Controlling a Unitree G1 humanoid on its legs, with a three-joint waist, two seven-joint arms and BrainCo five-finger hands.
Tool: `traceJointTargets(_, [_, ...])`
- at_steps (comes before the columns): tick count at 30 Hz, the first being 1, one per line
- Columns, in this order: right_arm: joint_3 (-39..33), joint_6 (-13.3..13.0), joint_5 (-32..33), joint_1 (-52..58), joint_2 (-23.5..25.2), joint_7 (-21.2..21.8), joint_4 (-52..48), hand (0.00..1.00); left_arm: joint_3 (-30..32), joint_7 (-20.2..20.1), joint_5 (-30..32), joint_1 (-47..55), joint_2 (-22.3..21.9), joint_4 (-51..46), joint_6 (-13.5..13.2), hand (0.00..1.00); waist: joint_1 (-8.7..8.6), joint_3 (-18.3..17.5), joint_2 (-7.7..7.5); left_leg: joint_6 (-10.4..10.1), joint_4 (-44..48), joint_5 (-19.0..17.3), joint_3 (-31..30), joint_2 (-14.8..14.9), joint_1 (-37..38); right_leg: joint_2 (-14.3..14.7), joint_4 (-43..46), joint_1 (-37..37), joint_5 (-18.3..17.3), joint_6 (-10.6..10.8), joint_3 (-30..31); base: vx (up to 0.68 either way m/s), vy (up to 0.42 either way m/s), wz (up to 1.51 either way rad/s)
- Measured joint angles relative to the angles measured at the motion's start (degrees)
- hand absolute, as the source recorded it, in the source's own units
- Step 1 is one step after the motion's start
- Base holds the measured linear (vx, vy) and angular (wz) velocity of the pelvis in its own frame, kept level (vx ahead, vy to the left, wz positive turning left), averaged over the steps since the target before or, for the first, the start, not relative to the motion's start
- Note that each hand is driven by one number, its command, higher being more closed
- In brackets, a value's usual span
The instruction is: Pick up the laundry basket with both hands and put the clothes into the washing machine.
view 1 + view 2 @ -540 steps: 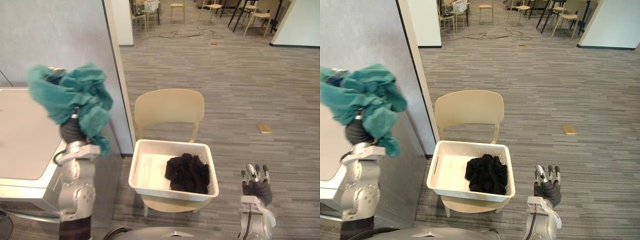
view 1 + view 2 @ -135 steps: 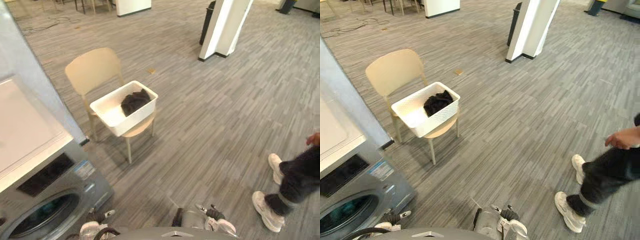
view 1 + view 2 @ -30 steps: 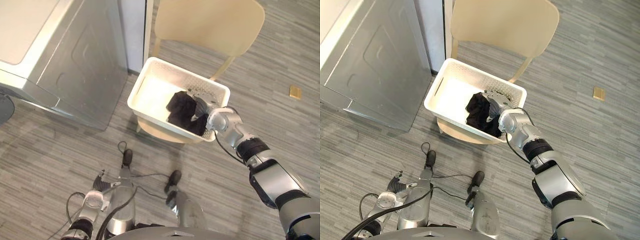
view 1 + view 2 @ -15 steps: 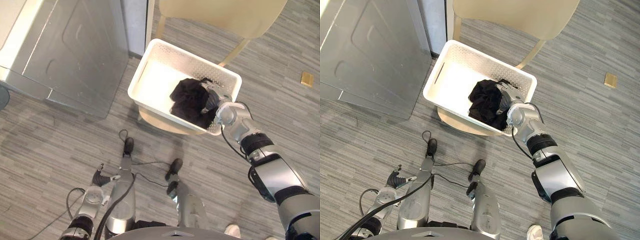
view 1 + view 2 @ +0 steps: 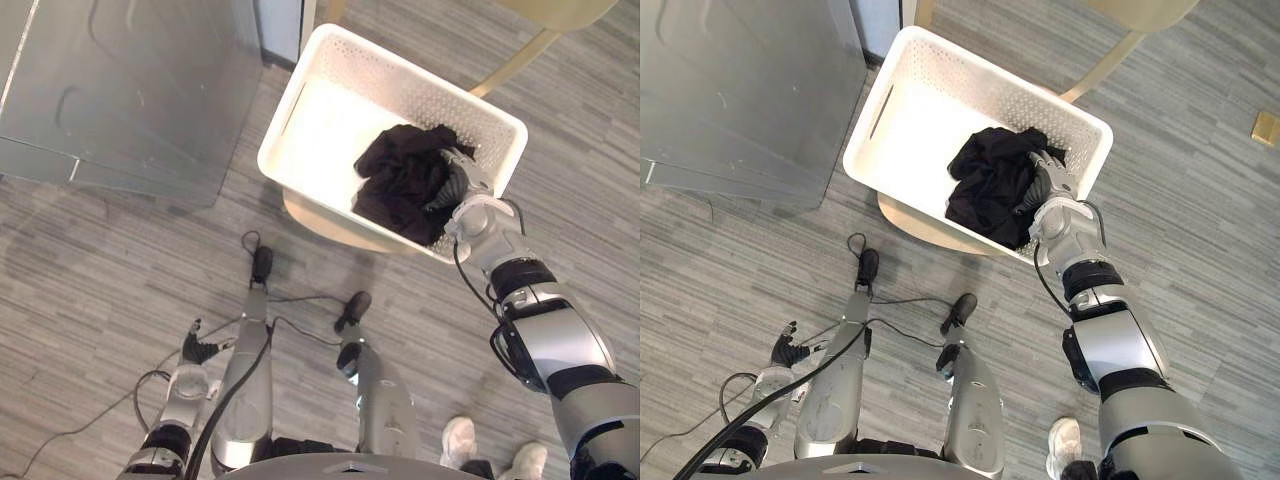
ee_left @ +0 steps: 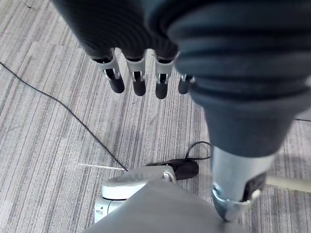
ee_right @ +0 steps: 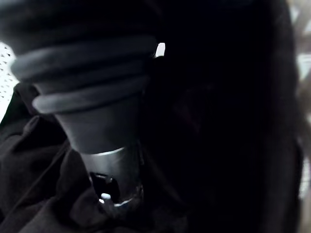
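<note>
Now right hand [image 5: 1045, 182] down in black clothes [image 5: 985, 190] in basket [image 5: 920, 130], grip hidden; left hand [image 6: 131, 34] low, fingers [image 6: 139, 80] straight.

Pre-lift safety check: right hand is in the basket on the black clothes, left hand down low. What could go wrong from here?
1. The white basket rests loose on the chair seat, and the left hand hangs low, so a pull by the right hand on the black clothes may drag or tip it.
2. A person's shoes sit close by the right arm; turning toward the washing machine might hit them.
</note>
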Motion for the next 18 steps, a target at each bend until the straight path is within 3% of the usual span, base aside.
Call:
traceJointTargets(9, [-0.8, 0.1, 2.4, -2.5, 0.0, -2.3, 1.3, 0.0, 0.5, 1.6, -0.5, -2.4, -0.5, -0.1, 0.0, 0.0, 0.37, 1.6, 0.35, -0.1, 2.4, -0.5, -1.5, 0.0, -4.5, 0.4, -0.5, -2.4, 0.4, -0.3, -1.2, 0.01, -0.025, 0.03])
traceJointTargets(10, [-0.9, 0.2, 2.4, -2.6, 0.0, -2.4, 1.3, 1.0, 0.5, 1.6, -0.5, -2.4, -0.4, 0.0, 0.0, 0.0, 0.41, 1.6, 0.33, -0.1, 2.6, -0.5, -1.5, 0.0, -4.8, 0.5, -0.5, -2.6, 0.4, -0.3, -1.3, 0.0, 0.0, 0.0])
traceJointTargets(18, [-1.8, 0.1, 3.0, -3.3, 0.2, -4.3, 1.1, 1.0, 0.4, 1.9, -0.5, -3.4, -0.5, 0.0, 0.3, 0.0, 0.81, 1.6, 0.33, -0.1, 3.0, -0.5, -1.7, 0.4, -6.5, 1.0, -0.5, -4.0, 0.7, -0.6, -1.3, 0.0, -0.007, -0.02])
